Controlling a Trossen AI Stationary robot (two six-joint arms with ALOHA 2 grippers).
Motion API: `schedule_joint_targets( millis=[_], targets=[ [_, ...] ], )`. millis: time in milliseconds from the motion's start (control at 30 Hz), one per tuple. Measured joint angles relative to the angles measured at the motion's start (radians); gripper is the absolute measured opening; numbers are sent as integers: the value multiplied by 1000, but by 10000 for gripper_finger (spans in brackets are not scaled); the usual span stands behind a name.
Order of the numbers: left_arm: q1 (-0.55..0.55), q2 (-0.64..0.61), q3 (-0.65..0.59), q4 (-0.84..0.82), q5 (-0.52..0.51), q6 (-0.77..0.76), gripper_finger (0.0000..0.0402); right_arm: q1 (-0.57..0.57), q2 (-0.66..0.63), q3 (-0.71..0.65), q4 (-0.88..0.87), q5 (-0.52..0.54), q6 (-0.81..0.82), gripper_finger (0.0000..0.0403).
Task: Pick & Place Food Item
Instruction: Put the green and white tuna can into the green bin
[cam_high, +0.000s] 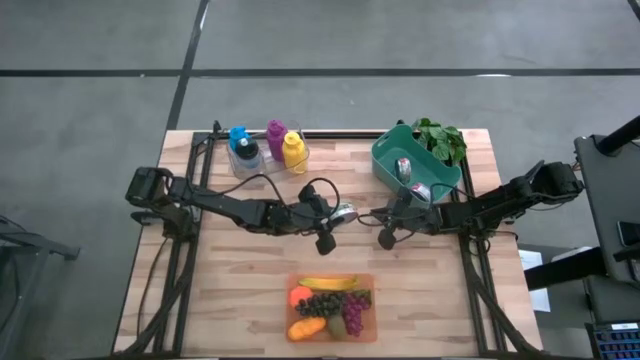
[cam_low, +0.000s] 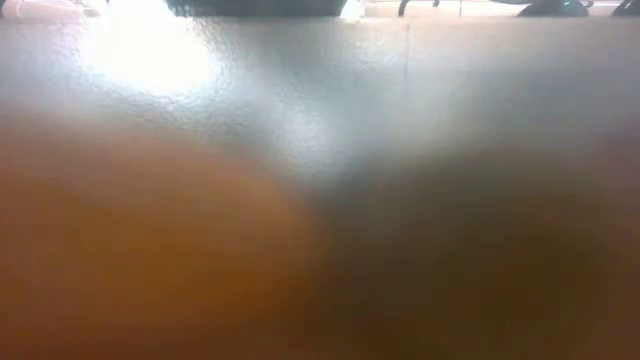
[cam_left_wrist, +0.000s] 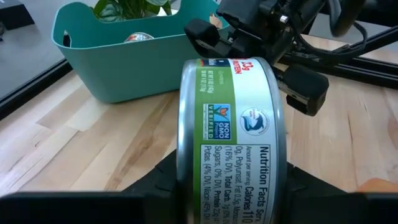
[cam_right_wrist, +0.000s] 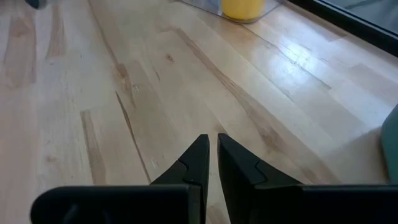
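Left pincer (cam_high: 343, 212) clamps the can (cam_left_wrist: 230, 137); carry it level, probably to the teal bin (cam_left_wrist: 118, 62); right pincer (cam_right_wrist: 211, 155) clenched empty.

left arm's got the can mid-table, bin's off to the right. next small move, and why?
Probably carry the can a bit further toward the teal bin. The left gripper is shut on the can near table centre, short of the bin, which sits at the far right with two other cans already inside. The right gripper, shut and empty, sits between them, so it may need to back off first.
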Motion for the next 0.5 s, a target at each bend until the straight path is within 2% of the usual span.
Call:
schedule_joint_targets(
  millis=[500],
  targets=[
    [1, 0, -1, 0, 0, -1, 131, 2, 0, 0, -10, -26, -6, 29]
  ],
)
